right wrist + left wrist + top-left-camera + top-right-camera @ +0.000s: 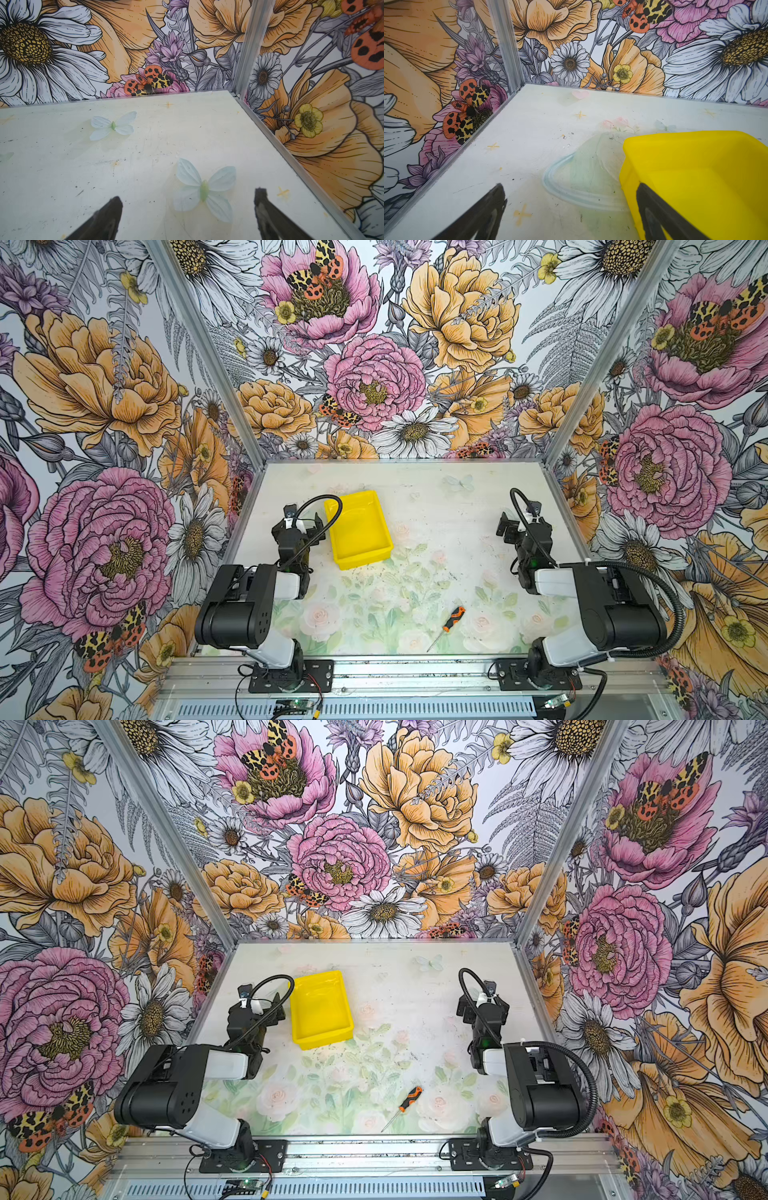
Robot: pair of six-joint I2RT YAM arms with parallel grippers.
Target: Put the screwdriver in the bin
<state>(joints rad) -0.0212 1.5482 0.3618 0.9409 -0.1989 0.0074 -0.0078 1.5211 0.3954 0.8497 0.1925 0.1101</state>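
Right pincer (188,195) spread wide, empty — screwdriver (446,627) lying well apart; left pincer (571,187) agape too

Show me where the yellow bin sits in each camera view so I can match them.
Top view: bin just left of the picture's centre.
Top view: bin left of the picture's centre.
Left wrist: bin in the lower right of the picture.
Right wrist: not in view.
Shared landmark: the left gripper, open, close beside the bin in all three.

Blk/wht arms (232,614), ribbed cables (679,618), blk left gripper (571,185), right gripper (189,193).
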